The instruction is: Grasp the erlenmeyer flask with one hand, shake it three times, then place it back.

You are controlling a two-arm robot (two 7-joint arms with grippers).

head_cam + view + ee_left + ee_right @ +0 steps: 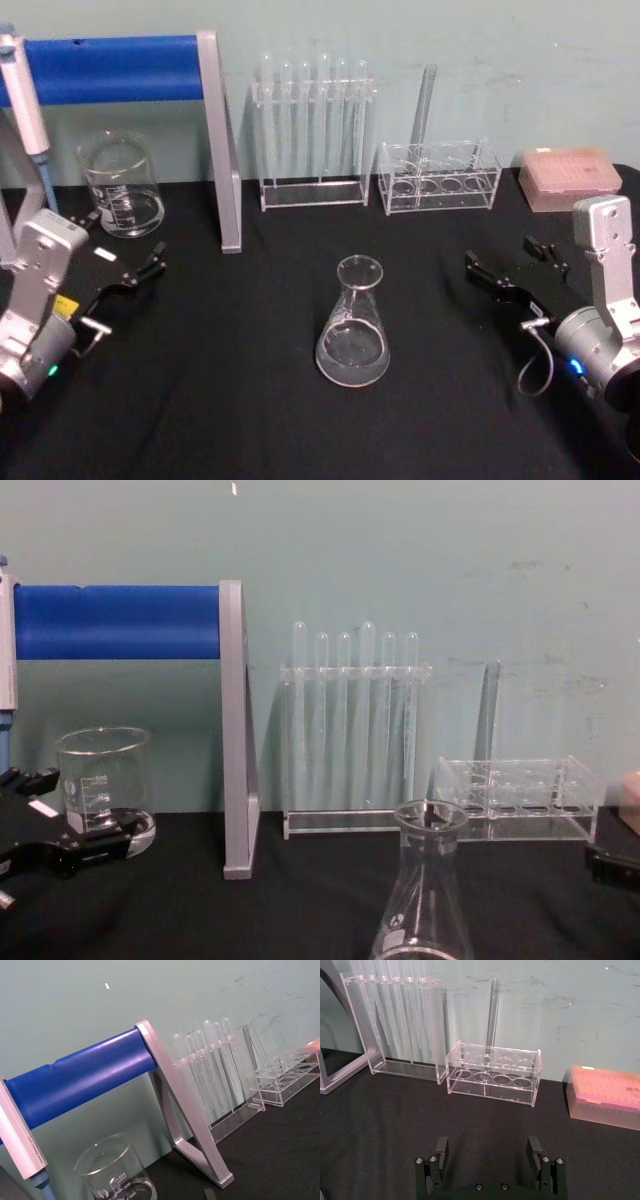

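The erlenmeyer flask (353, 325) stands upright and untouched near the middle of the black tabletop (240, 380), so the task looks to be at its very start, with the reach not yet made. The right hand (508, 268) hangs low at the right of the flask, well apart from it, its jaws spread wide and holding nothing; the right wrist view shows the two flat fingers (441, 1150) parted over bare cloth. The left hand (140, 270) sits at the far left, near the beaker (122, 185), and also appears released, though its fingers are seen at a poor angle and I would not press that. The next move, as I judge it, calls for one hand to swing in toward the flask and close on the narrow neck below the flared rim, since the wide base would likely be too broad for the jaws. Little stands in the way: the tall test tube rack (313, 135), the low rack (438, 178) with its single tube and the pink tip box (568, 178) all stand at the back, and the blue-barred stand (215, 140) is off to the left, so shaking should stay clear of them if kept over the open middle.
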